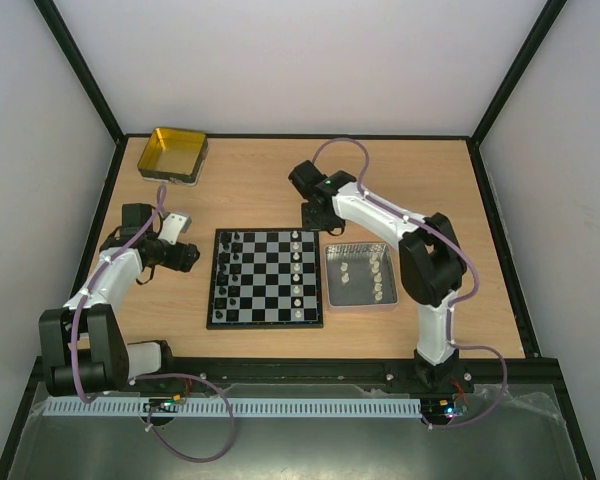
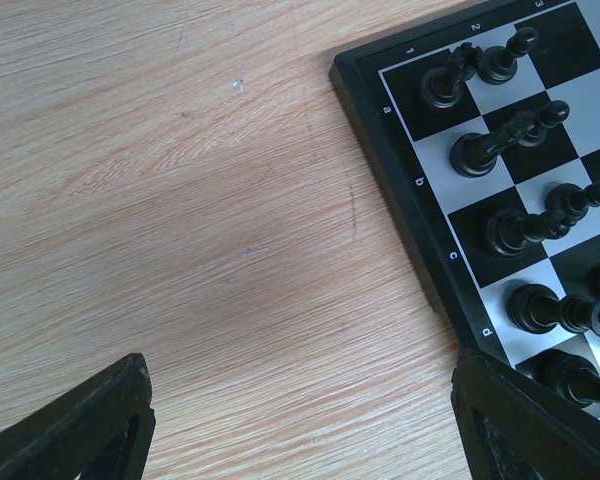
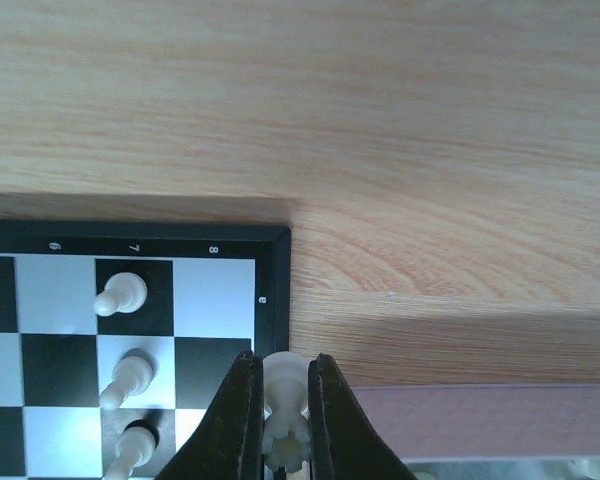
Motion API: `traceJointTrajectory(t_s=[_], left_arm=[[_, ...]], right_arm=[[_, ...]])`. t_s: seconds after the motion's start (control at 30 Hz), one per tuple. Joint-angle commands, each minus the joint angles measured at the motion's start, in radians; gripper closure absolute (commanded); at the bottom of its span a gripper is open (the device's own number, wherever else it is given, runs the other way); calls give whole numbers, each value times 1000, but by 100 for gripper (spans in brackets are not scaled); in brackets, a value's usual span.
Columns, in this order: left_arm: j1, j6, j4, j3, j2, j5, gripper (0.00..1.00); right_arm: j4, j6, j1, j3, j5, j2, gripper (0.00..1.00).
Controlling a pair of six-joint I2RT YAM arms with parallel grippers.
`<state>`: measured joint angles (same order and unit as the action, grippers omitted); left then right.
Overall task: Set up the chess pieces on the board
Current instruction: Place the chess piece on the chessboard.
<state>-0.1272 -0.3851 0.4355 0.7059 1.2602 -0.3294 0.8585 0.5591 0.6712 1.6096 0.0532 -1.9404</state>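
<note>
**Chess set-up, mid-move:** The right pincer (image 3: 284, 362) grips a white piece (image 3: 284, 392) with a notched top. Its jaws are drawn narrow around the piece, above the far right corner of the board (image 1: 265, 280). In the wrist view the piece hangs over the dark border, just beside the corner square marked 8 and a. Three white pawns (image 3: 120, 295) stand in the line marked 7 next to it.

The board lies at the middle of the counter (image 1: 410, 170). Black pieces (image 1: 232, 268) fill its two left columns. White pieces (image 1: 297, 270) stand in a single column near its right side. More of them sit in the tray (image 1: 360, 309), which lies just beside the board's right edge, its pink rim showing under the right pincer.

The left pincer (image 2: 300, 365) hangs with its jaws wide and holds nothing. It is over bare counter just beside the board's left edge, and its camera takes in the black pieces on the rows lettered a to d. The yellow tin (image 1: 173, 153) rests at the far left corner of the counter, well apart from the board.
</note>
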Motion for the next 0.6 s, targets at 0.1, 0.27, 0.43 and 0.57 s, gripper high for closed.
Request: traceJointTrajectory(t_s=[0.1,0.27,0.43,0.57], left_arm=[[5,-6,5,5,14,-5,18],[5,-6,5,6,16,-8,18],[5,-6,5,5,15,-8,18],[5,-6,5,6,16,-8,18]], right_arm=[[49,-15,22,73,-34,-78,96],[54,-18,28,99,-50,-113,96],[55,-20,31,113,-53,-143,96],[56,-22,32,129,-49,-169,96]])
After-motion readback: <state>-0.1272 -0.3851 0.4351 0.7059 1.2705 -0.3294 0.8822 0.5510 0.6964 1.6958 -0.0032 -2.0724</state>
